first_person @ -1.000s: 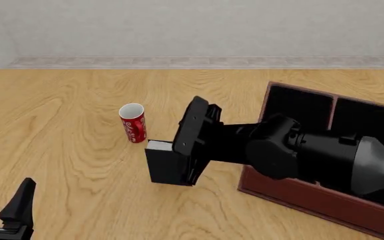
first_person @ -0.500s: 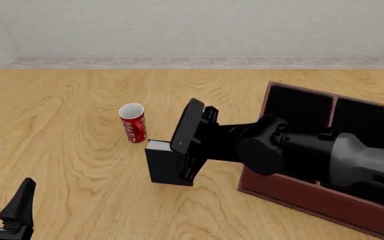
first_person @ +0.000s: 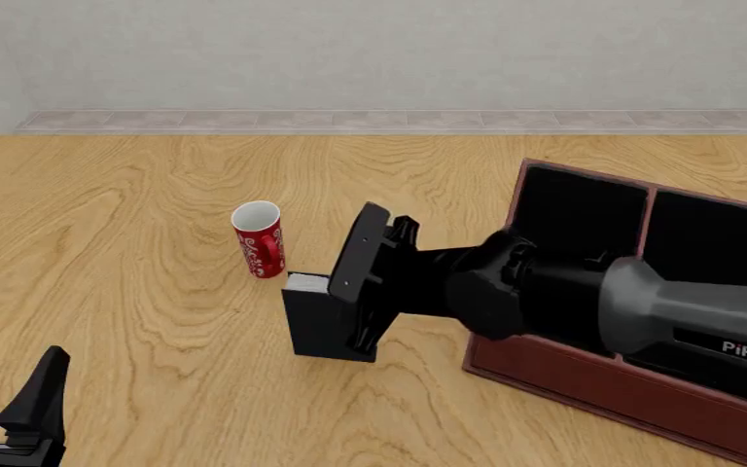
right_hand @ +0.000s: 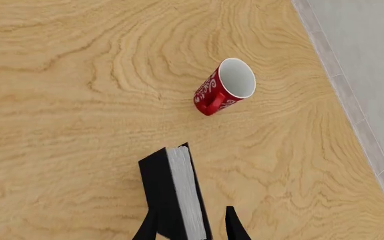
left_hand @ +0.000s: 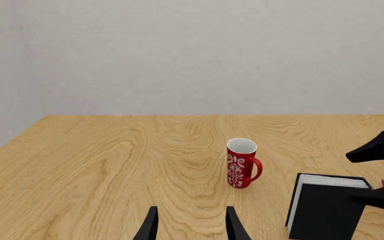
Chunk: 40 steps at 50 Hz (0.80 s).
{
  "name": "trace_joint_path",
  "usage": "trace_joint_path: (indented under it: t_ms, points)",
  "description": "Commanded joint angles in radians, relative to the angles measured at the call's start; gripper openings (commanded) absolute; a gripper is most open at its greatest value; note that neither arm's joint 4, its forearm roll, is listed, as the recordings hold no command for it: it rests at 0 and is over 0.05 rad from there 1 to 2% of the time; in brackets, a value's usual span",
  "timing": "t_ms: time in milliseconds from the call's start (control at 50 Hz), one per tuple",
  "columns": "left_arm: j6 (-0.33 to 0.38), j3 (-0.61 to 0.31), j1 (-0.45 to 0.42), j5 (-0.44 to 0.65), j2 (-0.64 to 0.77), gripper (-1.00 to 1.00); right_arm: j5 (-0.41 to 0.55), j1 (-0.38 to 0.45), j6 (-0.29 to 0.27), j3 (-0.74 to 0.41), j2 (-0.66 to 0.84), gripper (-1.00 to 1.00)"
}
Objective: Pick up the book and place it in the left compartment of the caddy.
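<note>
— Since the book (first_person: 328,318) stands upright on its bottom edge on the surface (first_person: 127,195), what worries you most?

— Tipping. The right gripper (right_hand: 190,226) has its fingers spread on either side of the book's top, not clamped yet as far as I can judge. If one finger touches first, or they shut off-centre, the book could topple or twist away.

— Anything close enough to get hit?

— The red mug (first_person: 260,240), just beyond the book on its far left. A falling book might knock it.

— And the way to the caddy (first_person: 633,375)?

— It sits to the right, near the book. Its near wall is what the book must clear to reach the left compartment (first_person: 579,209); a low carry could catch the rim.

— The other arm?

— The left gripper (left_hand: 190,226) rests open at the near left, well apart.
</note>
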Motion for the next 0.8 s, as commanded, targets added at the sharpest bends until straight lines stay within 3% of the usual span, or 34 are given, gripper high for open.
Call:
trace_joint_path:
  t_ms: [20, 800]
  points:
    - [0.000, 0.001, 0.000, -0.002, 0.001, 1.00, -0.018, -0.004, -0.001, -0.006, 0.041, 1.00]
    - [0.000, 0.001, 0.000, -0.002, 0.001, 1.00, -0.055, -0.015, 0.009, -0.033, 0.153, 1.00]
